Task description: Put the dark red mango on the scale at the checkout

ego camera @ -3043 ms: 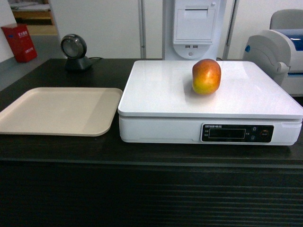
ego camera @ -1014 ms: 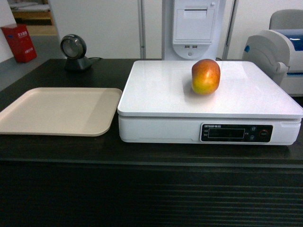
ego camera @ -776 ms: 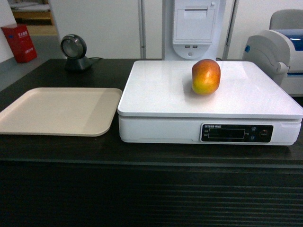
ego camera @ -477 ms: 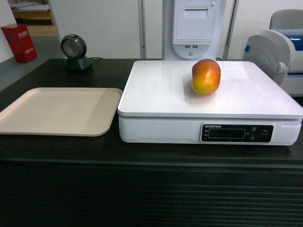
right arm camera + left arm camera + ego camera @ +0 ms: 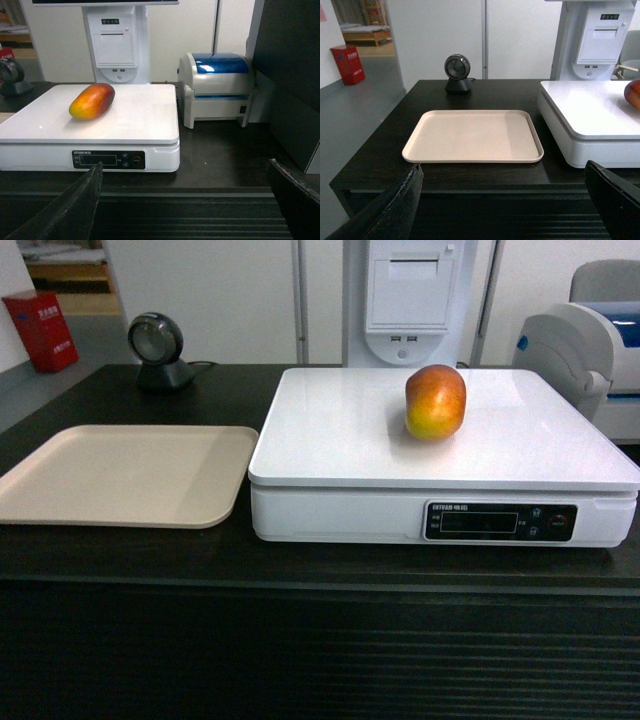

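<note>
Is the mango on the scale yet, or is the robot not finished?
It looks finished. The dark red mango lies on the flat white top of the scale on the checkout counter. Nothing is in hand: the left gripper and right gripper are both open, back from the counter. Nothing seems left to do.

we see only a sliver of the dark red mango [image 5: 633, 95] at our left wrist view's edge, scale [image 5: 590, 125] cropped there too, its display text [image 5: 470, 522] too small for us to read
</note>
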You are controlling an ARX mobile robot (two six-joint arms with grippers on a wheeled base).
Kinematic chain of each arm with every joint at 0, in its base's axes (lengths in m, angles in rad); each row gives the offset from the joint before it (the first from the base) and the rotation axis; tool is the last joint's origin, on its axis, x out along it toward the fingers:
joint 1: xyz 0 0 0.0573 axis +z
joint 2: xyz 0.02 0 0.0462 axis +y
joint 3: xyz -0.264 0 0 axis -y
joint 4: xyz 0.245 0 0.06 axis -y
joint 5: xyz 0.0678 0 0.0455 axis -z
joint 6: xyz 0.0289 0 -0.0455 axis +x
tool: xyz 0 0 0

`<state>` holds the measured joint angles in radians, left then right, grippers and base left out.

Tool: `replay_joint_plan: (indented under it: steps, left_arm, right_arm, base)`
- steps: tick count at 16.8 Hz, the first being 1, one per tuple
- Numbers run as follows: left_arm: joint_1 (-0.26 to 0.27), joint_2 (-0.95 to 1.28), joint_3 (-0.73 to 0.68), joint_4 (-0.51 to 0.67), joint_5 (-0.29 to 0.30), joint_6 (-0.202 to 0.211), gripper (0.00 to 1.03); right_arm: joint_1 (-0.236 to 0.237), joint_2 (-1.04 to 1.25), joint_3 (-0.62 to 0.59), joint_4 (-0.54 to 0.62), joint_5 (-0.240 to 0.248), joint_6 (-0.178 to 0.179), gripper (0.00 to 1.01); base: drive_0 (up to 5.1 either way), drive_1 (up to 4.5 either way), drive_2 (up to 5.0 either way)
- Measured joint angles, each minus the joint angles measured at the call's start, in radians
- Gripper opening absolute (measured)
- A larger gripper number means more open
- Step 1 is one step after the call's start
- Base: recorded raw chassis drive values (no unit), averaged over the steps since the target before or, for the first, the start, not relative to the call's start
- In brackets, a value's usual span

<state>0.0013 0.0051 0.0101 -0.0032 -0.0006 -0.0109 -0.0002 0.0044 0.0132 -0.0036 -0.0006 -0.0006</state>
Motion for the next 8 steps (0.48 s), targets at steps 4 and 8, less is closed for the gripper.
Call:
replay_joint_plan:
  steps: [4, 8]
  left_arm:
    - [0.0, 0.0, 0.0, 0.0, 0.0, 0.0, 0.98]
    - [0.0, 0.0, 0.0, 0.0, 0.0, 0.0, 0.98]
  right_arm:
    - [0.0, 0.0, 0.0, 0.0, 0.0, 0.0, 0.98]
    - [0.0, 0.0, 0.0, 0.0, 0.0, 0.0, 0.98]
  base:
    - [0.0, 0.0, 0.0]
    - [0.0, 0.0, 0.0]
